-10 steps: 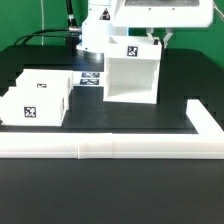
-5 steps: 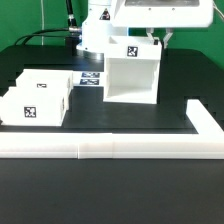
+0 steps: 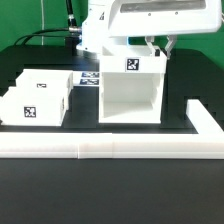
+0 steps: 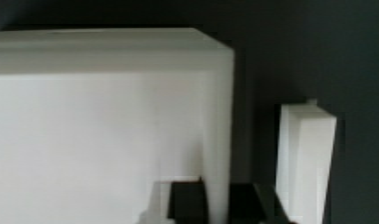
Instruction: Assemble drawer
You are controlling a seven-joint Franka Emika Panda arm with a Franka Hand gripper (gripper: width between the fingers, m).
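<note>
The drawer's large boxy housing (image 3: 130,88) stands upright on the black table, open side facing the front, with a square tag on its top front. My gripper (image 3: 156,45) reaches down onto its top edge at the exterior view's right. In the wrist view the two black fingers (image 4: 182,203) sit on either side of a thin white wall of the housing (image 4: 97,120), so the gripper (image 4: 216,203) is shut on that wall. The two small tagged trays (image 3: 48,84) (image 3: 30,108) stand together at the exterior view's left.
The long low white L-shaped rail (image 3: 100,149) runs along the front and turns back at the exterior view's right (image 3: 206,120); a white strip of it shows in the wrist view (image 4: 307,160). The marker board (image 3: 90,78) lies behind, partly covered by the housing.
The housing has moved with the gripper toward the front rail. It now looks larger and covers more of the marker board. The trays have not moved.
</note>
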